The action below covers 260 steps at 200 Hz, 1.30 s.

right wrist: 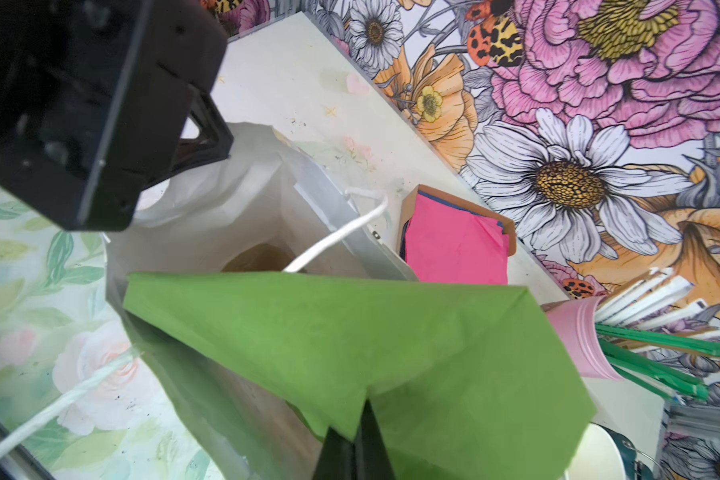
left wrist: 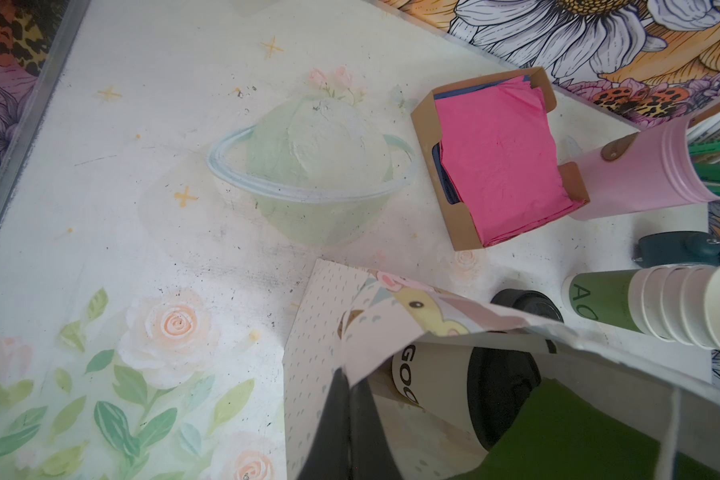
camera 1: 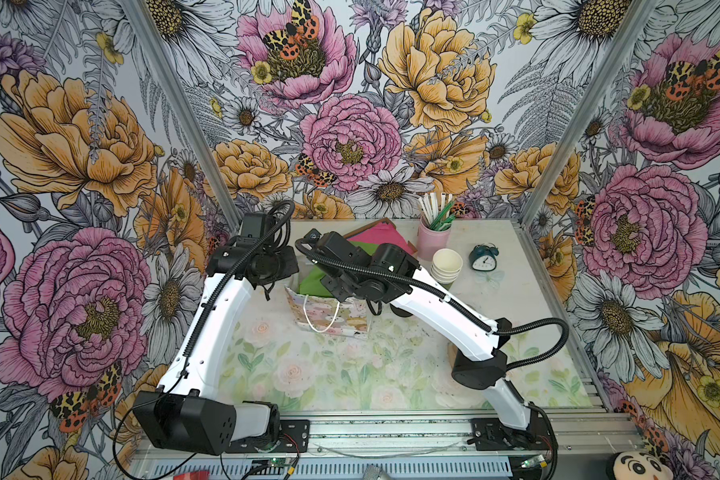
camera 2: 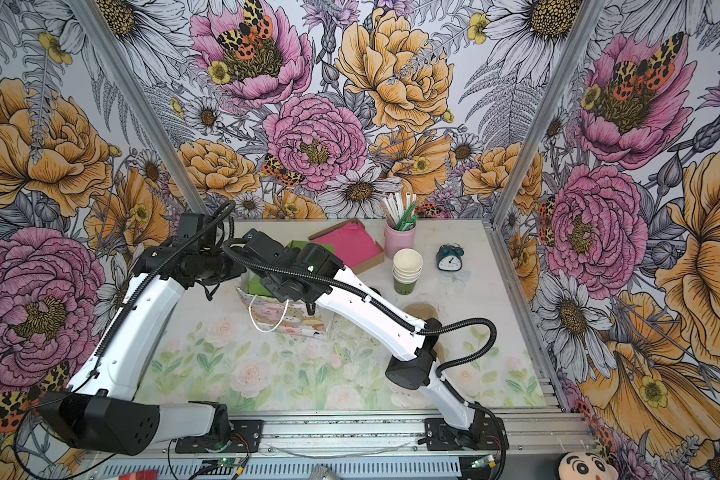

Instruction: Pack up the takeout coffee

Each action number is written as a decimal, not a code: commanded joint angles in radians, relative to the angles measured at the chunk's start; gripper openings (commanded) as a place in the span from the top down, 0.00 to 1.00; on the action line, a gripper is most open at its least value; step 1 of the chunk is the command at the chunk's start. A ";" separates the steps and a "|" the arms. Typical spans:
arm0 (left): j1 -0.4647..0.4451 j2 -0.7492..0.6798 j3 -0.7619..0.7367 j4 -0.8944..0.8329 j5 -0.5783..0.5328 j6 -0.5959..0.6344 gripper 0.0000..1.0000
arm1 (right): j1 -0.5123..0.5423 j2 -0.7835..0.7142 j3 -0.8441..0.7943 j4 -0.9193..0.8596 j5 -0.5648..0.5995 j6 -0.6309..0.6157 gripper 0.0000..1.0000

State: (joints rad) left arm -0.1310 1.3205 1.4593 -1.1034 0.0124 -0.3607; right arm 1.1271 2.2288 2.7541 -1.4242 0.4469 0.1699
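The takeout coffee (left wrist: 441,386), a white cup with black lettering and a black lid, lies tilted inside the pastel paper gift bag (left wrist: 308,332). In the left wrist view my left gripper (left wrist: 348,378) is shut on the bag's rim, holding the mouth apart. In the right wrist view my right gripper (right wrist: 356,417) is shut on a green napkin (right wrist: 391,345) that hangs over the bag's opening (right wrist: 233,224). In both top views the bag (camera 1: 329,318) (camera 2: 292,322) stands mid-table under both wrists, with the napkin (camera 1: 313,280) (camera 2: 262,284) showing green at its mouth; the cup is hidden there.
A stack of lidless paper cups (camera 1: 446,266) stands right of the bag, and a low pile of black lids (left wrist: 528,305) sits beside it. Behind are a pink cup of straws (camera 1: 433,239), a cardboard tray of pink napkins (left wrist: 504,166) and a blue alarm clock (camera 1: 484,257).
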 commanded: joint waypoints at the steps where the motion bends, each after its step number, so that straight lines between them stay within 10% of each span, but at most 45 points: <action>1: -0.004 0.006 0.023 0.020 0.016 0.000 1.00 | 0.006 0.032 0.032 0.000 -0.112 -0.004 0.89; 81: -0.003 0.011 0.021 0.021 0.013 0.000 1.00 | -0.018 0.015 0.054 0.050 -0.327 0.044 0.36; 171: -0.003 0.014 0.023 0.022 0.020 0.002 1.00 | -0.128 -0.090 0.051 0.169 -0.403 0.177 0.20; 260: -0.003 0.005 0.021 0.022 0.028 -0.005 1.00 | -0.141 -0.144 -0.198 0.164 -0.376 0.174 0.36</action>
State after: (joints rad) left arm -0.1307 1.3315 1.4605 -1.0969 0.0162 -0.3607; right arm 0.9905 2.1315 2.6358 -1.2636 0.0589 0.3420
